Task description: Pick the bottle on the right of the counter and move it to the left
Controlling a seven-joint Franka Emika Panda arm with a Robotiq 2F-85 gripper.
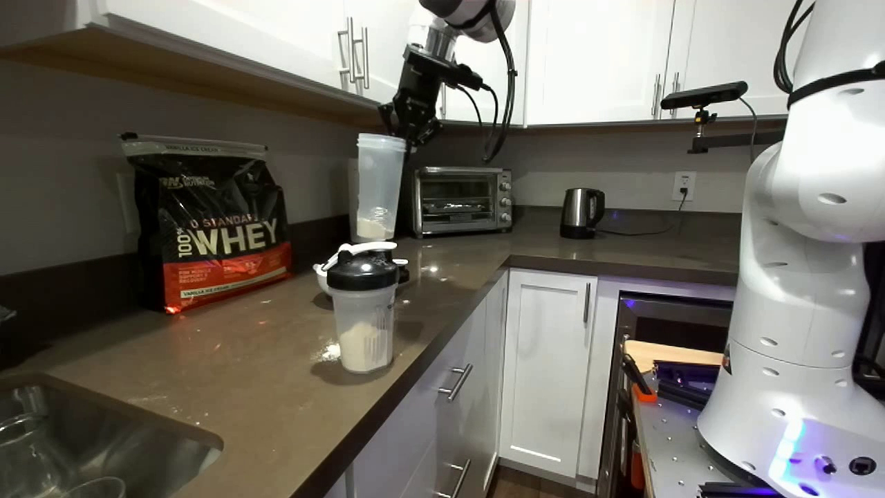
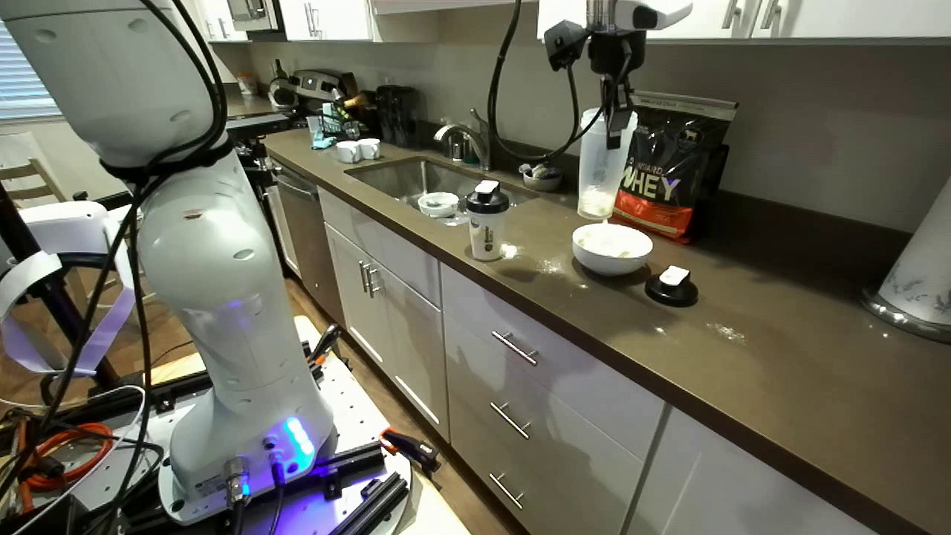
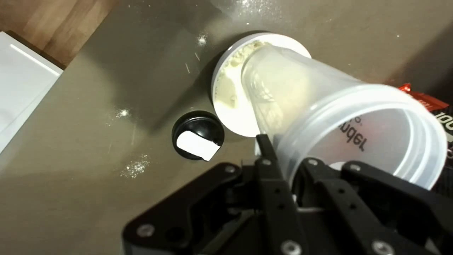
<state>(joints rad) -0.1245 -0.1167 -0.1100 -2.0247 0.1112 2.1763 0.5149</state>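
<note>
- The long, L-shaped, grey-brown countertop (image 2: 802, 371) shows in both exterior views.
- The stainless-steel sink (image 1: 148, 443), set into it, holds a clear rounded vessel (image 1: 31, 449).
- The black-and-red plastic whey bag (image 1: 214, 228) stands at the back edge.
- The black two-fingered gripper (image 3: 286, 151) has its fingers almost together, pinching the wall of the tall translucent plastic shaker bottle (image 1: 379, 183) at its round mouth; in the wrist view one finger lies outside, the other seemingly inside.
- That shaker bottle, leaning slightly, is held above the round white bowl (image 2: 611, 260), between front and back edges; I cannot tell whether they touch. Pale powder (image 1: 372, 228) sits in its bottom.
- The black-lidded translucent shaker (image 2: 487, 234) stands upright near the front edge, pale powder in its lower part.
- The bowl holds pale powder.
- The loose round black lid (image 2: 672, 292) with a white flap lies just beside the bowl, towards the inner corner.
</note>
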